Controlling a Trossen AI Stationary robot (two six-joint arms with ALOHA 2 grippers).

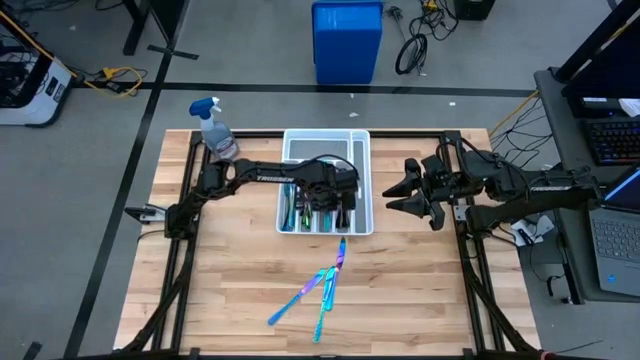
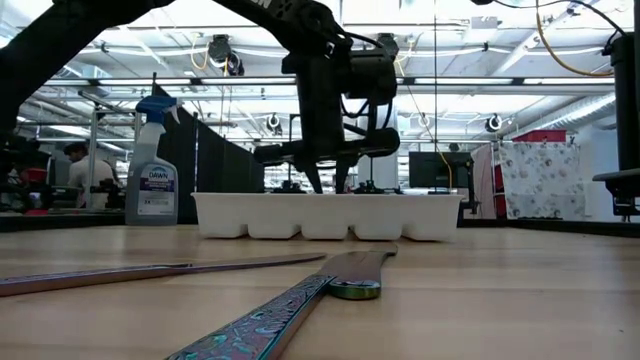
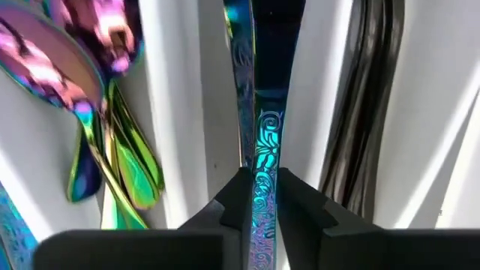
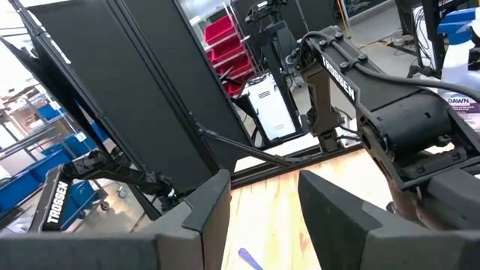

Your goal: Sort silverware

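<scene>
The white compartmented tray (image 1: 365,180) stands mid-table with silverware sorted into its slots. My left gripper (image 1: 335,197) points down into it, shut on a blue-teal patterned piece (image 3: 261,127) that lies in a middle slot. Rainbow-purple spoons (image 3: 90,112) lie in the slot on one side of it and dark spoons (image 3: 367,112) in the slot on the other. Three more pieces (image 1: 322,290) lie flat on the wood in front of the tray. My right gripper (image 1: 402,195) hovers open at the tray's right side, holding nothing. My left gripper (image 3: 262,217) pinches the patterned piece's slim handle (image 3: 262,180) between its two fingers, which come from above and lie across the handle. The piece runs along its slot, next to another blue piece; whether it rests on the slot's floor does not show.
A spray bottle (image 1: 215,130) stands at the table's far left, beside the tray. A blue bin (image 1: 347,40) sits on the floor beyond the far edge. Bare wood lies left and right of the loose pieces (image 2: 300,300).
</scene>
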